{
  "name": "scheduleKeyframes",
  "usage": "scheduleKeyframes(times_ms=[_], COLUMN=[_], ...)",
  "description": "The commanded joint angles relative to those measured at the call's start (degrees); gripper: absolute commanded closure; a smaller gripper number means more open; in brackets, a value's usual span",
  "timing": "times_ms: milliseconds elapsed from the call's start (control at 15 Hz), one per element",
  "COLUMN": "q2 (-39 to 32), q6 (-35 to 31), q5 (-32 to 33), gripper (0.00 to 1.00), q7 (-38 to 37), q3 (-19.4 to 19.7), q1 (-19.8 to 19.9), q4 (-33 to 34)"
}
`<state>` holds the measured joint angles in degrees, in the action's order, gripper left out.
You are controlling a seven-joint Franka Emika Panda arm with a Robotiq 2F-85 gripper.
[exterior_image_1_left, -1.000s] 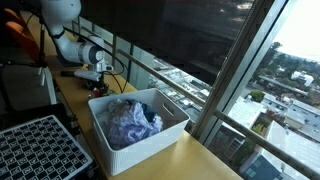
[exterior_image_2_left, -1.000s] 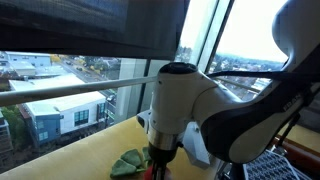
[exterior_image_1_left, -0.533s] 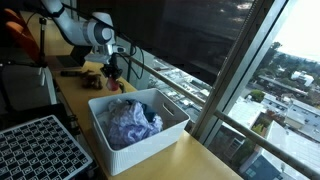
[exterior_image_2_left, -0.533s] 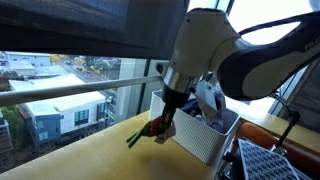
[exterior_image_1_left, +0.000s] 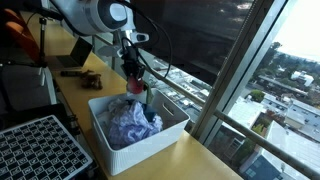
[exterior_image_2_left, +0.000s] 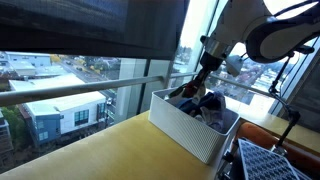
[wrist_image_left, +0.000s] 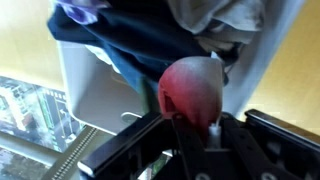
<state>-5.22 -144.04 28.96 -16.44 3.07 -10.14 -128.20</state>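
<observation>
- One end effector [exterior_image_1_left: 134,83] shows in all three views. In the wrist view we see its fingers [wrist_image_left: 222,128] drawn in close, clamped on a red rounded object [wrist_image_left: 192,88].
- One red rounded object is held. It sits between the fingers, up in the air, directly over the white bin [exterior_image_1_left: 172,128] near the bin's far end.
- In an exterior view, a small green part [exterior_image_1_left: 148,97] hangs just beside the red object. We cannot tell how it is joined on.
- One white bin stands on the wooden counter [exterior_image_1_left: 200,160], close beside the window. Both exterior views show it, seen from its long side [exterior_image_2_left: 180,125] in one.
- One heap of clothes [exterior_image_1_left: 128,120] fills the bin, in purple, blue and dark cloth. We cannot count the separate garments. In the wrist view the heap [wrist_image_left: 150,45] lies right behind the red object.
- One black grid tray [exterior_image_1_left: 35,148] lies off the counter just beside the bin. Its corner [exterior_image_2_left: 268,165] shows in an exterior view too.
- The end effector [exterior_image_2_left: 194,88] hangs above the heap, and we cannot tell whether the held object touches the cloth.
</observation>
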Motion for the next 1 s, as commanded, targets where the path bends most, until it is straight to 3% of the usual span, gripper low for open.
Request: scheduleKeyframes(times_ms=[0,67,133,267,733,933], q2=[3.01,2.96,2.7,2.39,5.14,6.24], q6=[-0.96,-0.65,-0.19,0.72,2.4,2.45], q5=[1.53,1.33,0.83,0.11,-0.04,-0.14], gripper=[0.95,0.89,0.56,0.5,0.01,0.0], q7=[-1.57,-1.6,-1.78,-1.72,-3.57,-3.99], q3=[0.11,-0.06,-0.28,-0.57,-2.9,-5.28], q1=[4.63,5.61,6.24,6.91,5.94,4.92], q4=[-3.19,-3.12,-2.95,-2.3,-2.42,-2.29])
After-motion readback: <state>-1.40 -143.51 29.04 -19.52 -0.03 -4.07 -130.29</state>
